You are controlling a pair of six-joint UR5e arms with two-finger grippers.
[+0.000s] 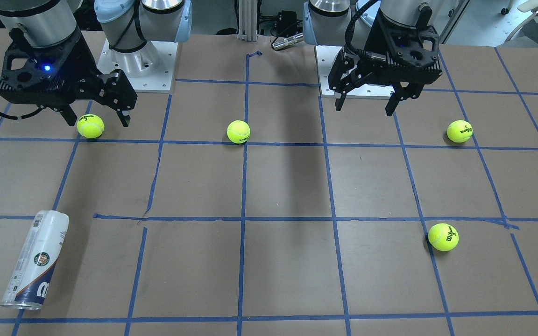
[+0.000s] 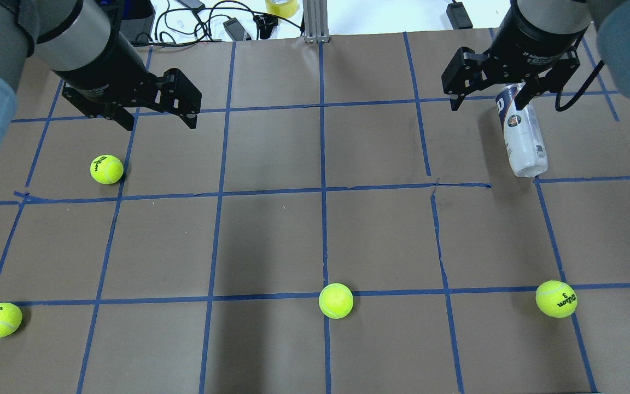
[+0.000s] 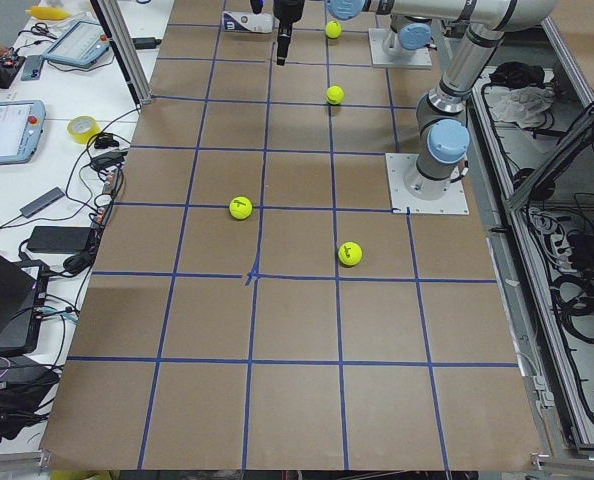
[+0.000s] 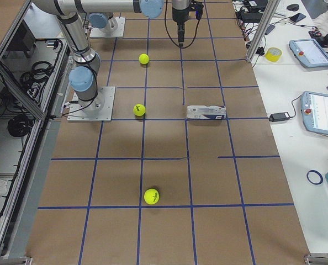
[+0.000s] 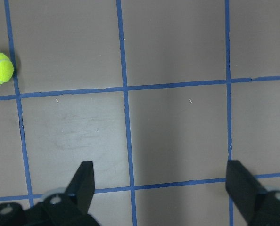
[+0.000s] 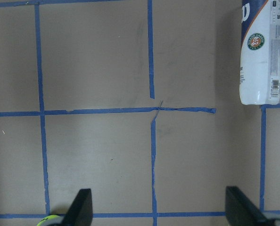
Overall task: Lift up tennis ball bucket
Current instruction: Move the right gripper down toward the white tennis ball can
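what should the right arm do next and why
Probably carry the open right hand outward until it is above the tennis ball bucket: the bucket lies on its side, untouched, well forward of the hand.

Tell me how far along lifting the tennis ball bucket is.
Done: nothing yet. The slim clear-plastic tennis ball bucket with white and navy label lies on its side on the brown paper-covered table. In hand: nothing; the right tool and left tool both hang open and empty, clear of the bucket. Left: reach the bucket, probably with the nearer right tool, close on it and raise it.
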